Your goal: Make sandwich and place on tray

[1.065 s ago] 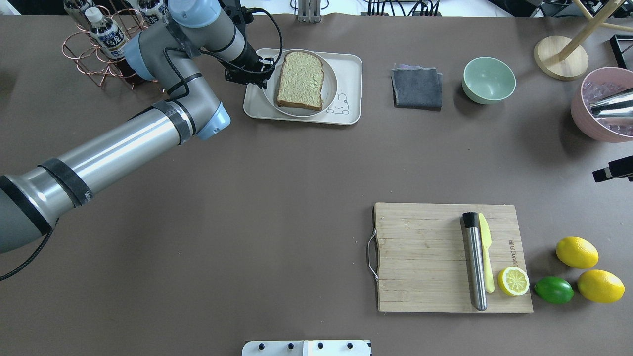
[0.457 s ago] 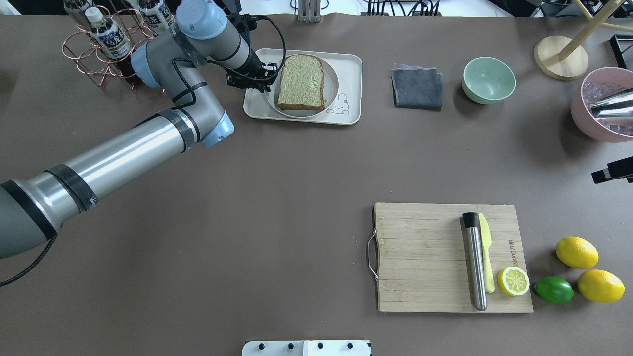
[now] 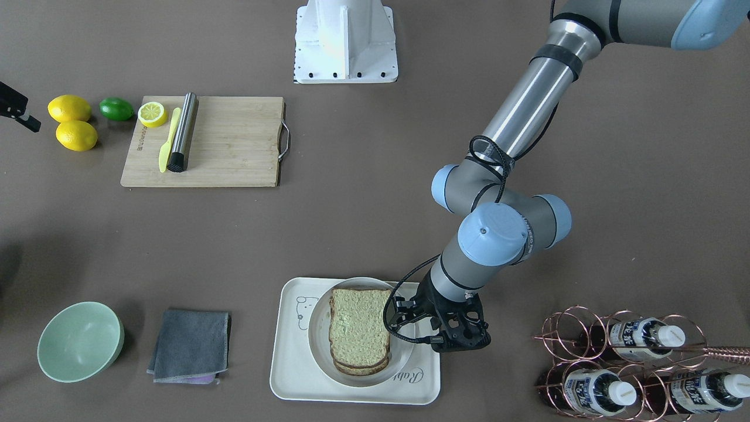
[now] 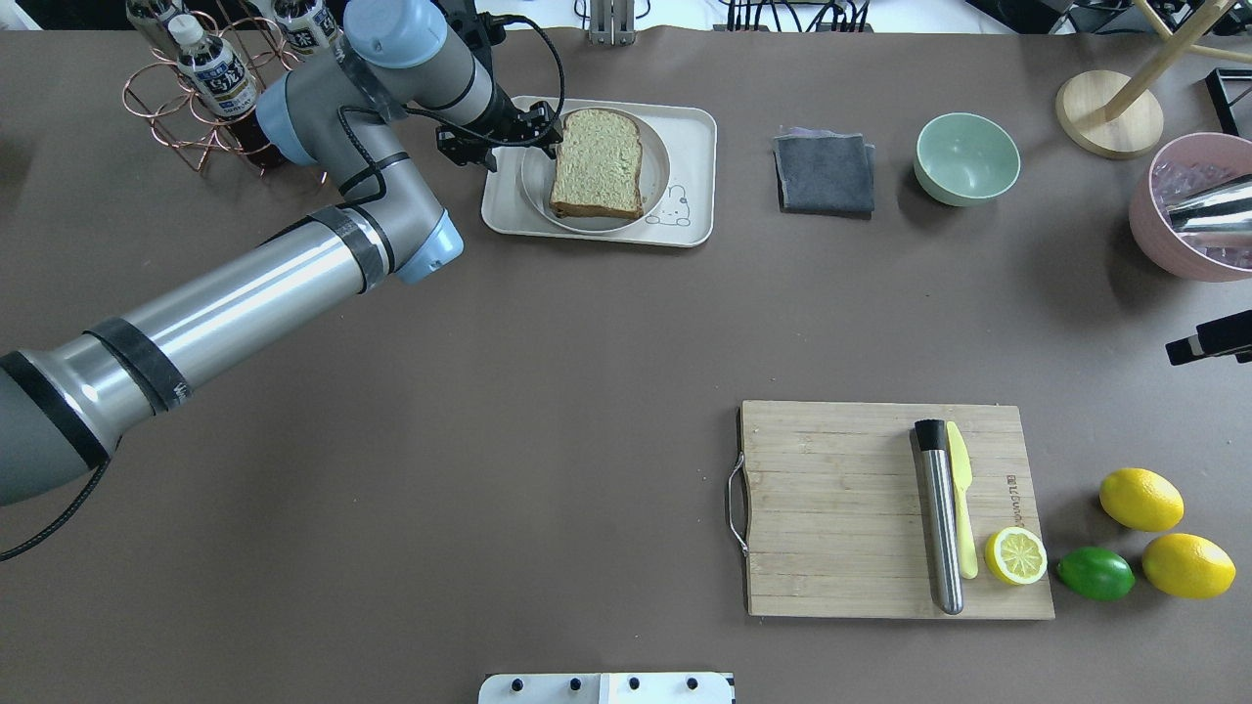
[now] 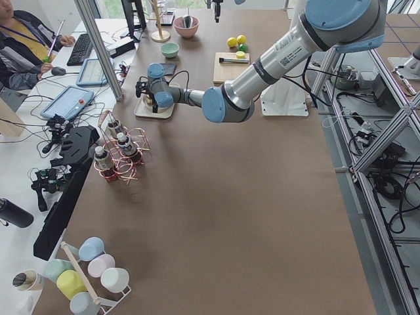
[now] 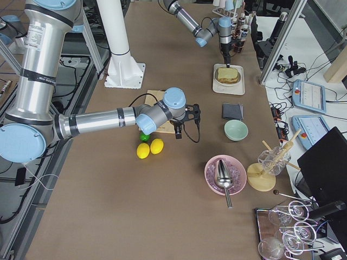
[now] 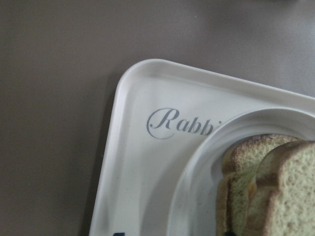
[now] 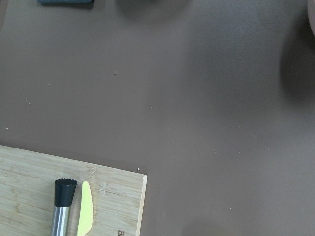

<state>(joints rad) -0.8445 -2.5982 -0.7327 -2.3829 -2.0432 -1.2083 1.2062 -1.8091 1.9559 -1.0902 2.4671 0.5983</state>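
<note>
Showing only as two dark tips at the bottom edge of the wrist view, the fingers of the left gripper (image 4: 540, 132) stand well apart with nothing clamped between them: released. In the overhead view that gripper hangs at 10 o'clock of the round white plate (image 4: 533, 188), over its rim and just beside the sandwich (image 4: 597, 161); whether it touches either I cannot tell. The sandwich lies flat in the plate, its two slices slightly staggered, the filling not to be made out. The plate sits inside the tray (image 4: 691, 132), about in its middle. The tray rests toward 12 o'clock on the table (image 4: 587, 342). A copper bottle rack (image 4: 205, 88) stands at 9 o'clock of the tray, a folded grey cloth (image 4: 825, 174) at 3 o'clock, a green bowl (image 4: 966, 158) beyond it. The wooden cutting board (image 4: 841, 508) lies at 5 o'clock, well apart. The right gripper (image 4: 1198, 342) shows at the table's 3 o'clock edge; whether its fingers are spread or closed I cannot tell.
</note>
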